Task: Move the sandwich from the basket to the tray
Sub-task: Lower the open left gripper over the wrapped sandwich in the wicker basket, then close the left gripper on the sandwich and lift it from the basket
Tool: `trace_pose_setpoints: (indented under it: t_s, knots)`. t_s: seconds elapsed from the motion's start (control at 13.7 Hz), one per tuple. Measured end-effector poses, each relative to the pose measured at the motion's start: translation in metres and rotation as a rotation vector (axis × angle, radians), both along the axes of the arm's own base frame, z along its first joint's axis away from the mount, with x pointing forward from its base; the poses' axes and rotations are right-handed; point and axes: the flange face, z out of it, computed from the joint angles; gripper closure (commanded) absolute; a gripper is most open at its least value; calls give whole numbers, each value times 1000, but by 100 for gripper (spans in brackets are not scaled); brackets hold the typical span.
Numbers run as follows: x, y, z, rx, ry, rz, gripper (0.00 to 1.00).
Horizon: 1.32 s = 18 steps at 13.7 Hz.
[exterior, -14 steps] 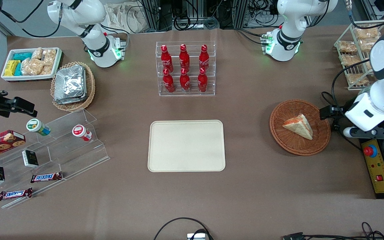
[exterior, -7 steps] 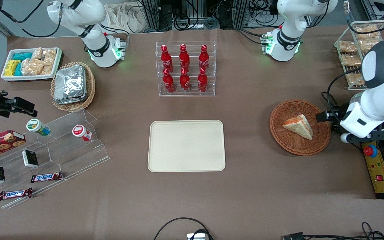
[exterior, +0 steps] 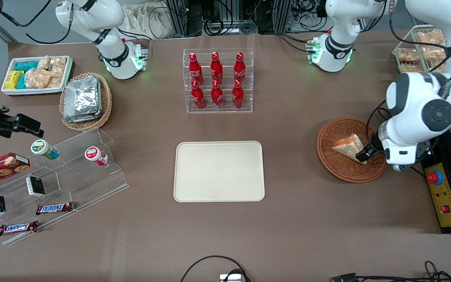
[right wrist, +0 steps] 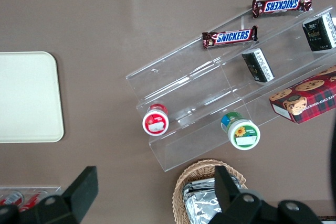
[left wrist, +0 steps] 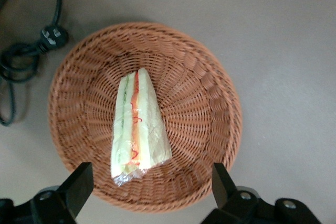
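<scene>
The sandwich (exterior: pixel 349 148), a pale wrapped wedge with orange and green filling, lies in the round reddish-brown basket (exterior: pixel 329 158) toward the working arm's end of the table. My left gripper (exterior: pixel 366 154) hangs above the basket's rim, beside the sandwich's wide end. In the left wrist view the sandwich (left wrist: pixel 137 124) rests in the middle of the basket (left wrist: pixel 205 103). The gripper (left wrist: pixel 151 192) is open and empty, with its black fingers (left wrist: pixel 79 188) spread over the rim. The cream tray (exterior: pixel 219 171) lies bare at the table's middle and also shows in the right wrist view (right wrist: pixel 26 98).
A clear rack of red bottles (exterior: pixel 217 80) stands farther from the camera than the tray. A wire rack of bagged snacks (exterior: pixel 417 58) and a yellow control box (exterior: pixel 442 196) flank the basket. A black cable (left wrist: pixel 21 51) lies beside the basket. Acrylic snack shelves (exterior: pixel 53 180) stand toward the parked arm's end.
The left arm has swung in from the table's edge toward the basket. Its gripper now hangs over the basket's rim by the sandwich. The sandwich has not moved.
</scene>
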Motion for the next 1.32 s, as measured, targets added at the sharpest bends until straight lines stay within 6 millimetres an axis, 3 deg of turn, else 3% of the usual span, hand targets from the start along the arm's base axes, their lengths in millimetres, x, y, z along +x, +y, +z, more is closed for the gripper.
trace_pose_setpoints:
  t_s: [0.15, 0.51, 1.17, 1.24, 1.32]
  knots:
    - [-23, 1, -27, 7, -7, 77, 0]
    - [-39, 3, -46, 20, 29, 136, 0]
    - [-37, 17, -94, 13, 32, 194, 0]
    - [-37, 17, -97, 13, 36, 199, 10]
    - [-37, 17, -98, 13, 36, 206, 42]
